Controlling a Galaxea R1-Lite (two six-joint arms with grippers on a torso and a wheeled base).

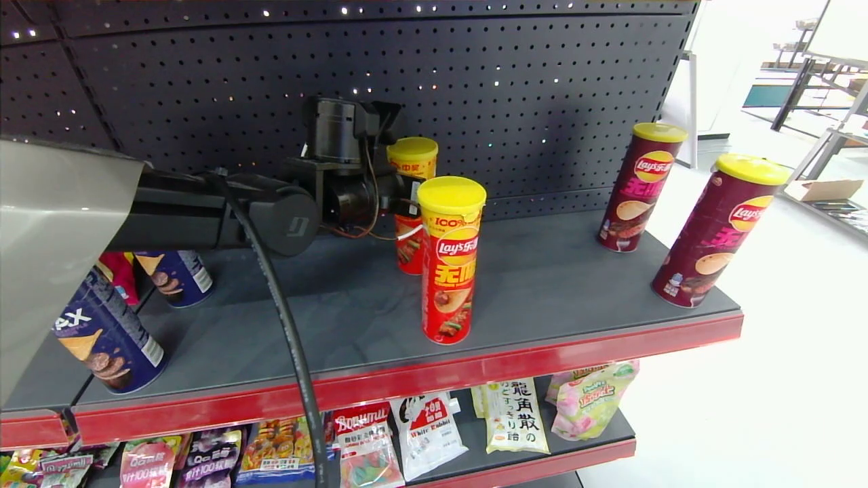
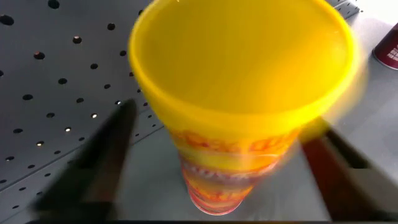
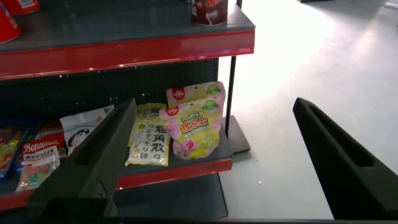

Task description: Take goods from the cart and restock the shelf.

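Your left pincer (image 2: 222, 121) sits around the rear red can (image 1: 412, 154). Its fingers (image 2: 106, 155) are apart, and a strip of shelf shows between one finger and the can body, so it is not clamped. The rear red can stands upright on the upper shelf (image 1: 542, 285), close to the pegboard (image 1: 508, 81). The front red can (image 1: 451, 261) stands upright just in front of it, nearer the red shelf edge. Two maroon cans (image 1: 641, 186) stand at the shelf's right end, apart from each other. Blue cans (image 1: 108, 332) stand at the left. Your right pincer (image 3: 214, 109) is spread wide with nothing in it, out in front of the shelves. It faces the snack bags (image 3: 196, 124) leaning on the lower shelf.
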